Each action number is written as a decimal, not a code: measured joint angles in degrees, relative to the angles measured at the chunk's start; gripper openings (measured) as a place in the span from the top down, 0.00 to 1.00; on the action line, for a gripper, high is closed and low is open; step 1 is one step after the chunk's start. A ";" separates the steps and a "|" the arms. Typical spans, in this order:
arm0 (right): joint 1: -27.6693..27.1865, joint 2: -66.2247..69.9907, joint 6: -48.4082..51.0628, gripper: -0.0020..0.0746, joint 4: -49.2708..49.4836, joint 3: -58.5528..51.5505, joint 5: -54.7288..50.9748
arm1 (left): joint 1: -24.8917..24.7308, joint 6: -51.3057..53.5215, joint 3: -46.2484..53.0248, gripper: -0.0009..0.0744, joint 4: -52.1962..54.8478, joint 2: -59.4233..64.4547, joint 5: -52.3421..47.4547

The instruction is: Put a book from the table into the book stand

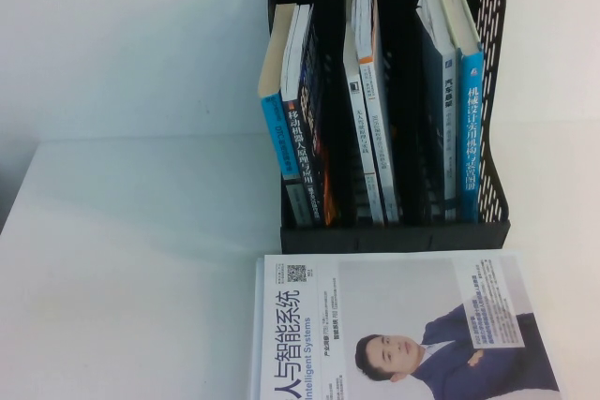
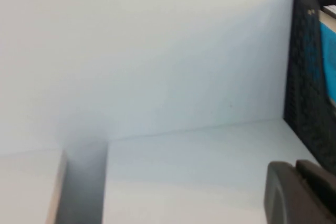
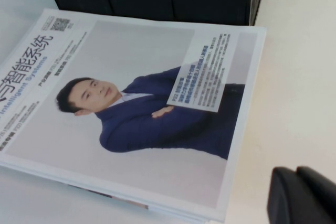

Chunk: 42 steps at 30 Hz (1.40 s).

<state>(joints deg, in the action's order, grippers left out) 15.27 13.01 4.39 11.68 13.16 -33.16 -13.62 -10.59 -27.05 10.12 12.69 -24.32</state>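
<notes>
The book (image 1: 472,91) sits in the stand (image 1: 394,236); left gripper (image 2: 302,195) beside it, right gripper (image 3: 302,198) by the near-edge white book (image 3: 131,129); both are shut and empty; a stray swing could topple the stand.

The white book with the suited man (image 1: 403,325) ran off the high view's bottom edge; each wrist view showed only a dark sliver of the left claw (image 2: 302,192) and right claw (image 3: 302,196).

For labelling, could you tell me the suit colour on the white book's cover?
Dark navy blue on the white flat book, clearest in the right wrist view.
</notes>
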 joint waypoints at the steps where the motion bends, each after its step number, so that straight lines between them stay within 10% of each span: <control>1: 0.00 0.00 0.00 0.98 0.00 0.00 0.00 | 1.87 2.17 2.42 0.99 -1.68 -2.28 1.30; 14: 0.00 0.00 0.00 0.98 0.00 0.00 -0.09 | 5.62 -0.40 27.05 0.99 -8.35 -13.22 1.53; 42: 0.00 0.00 0.00 0.98 0.00 0.00 -0.09 | 5.86 6.82 27.62 0.99 -9.37 -13.45 4.72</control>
<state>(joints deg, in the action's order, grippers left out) 15.27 13.01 4.39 11.68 13.16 -33.25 -7.76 -3.77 0.58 0.75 -0.76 -19.60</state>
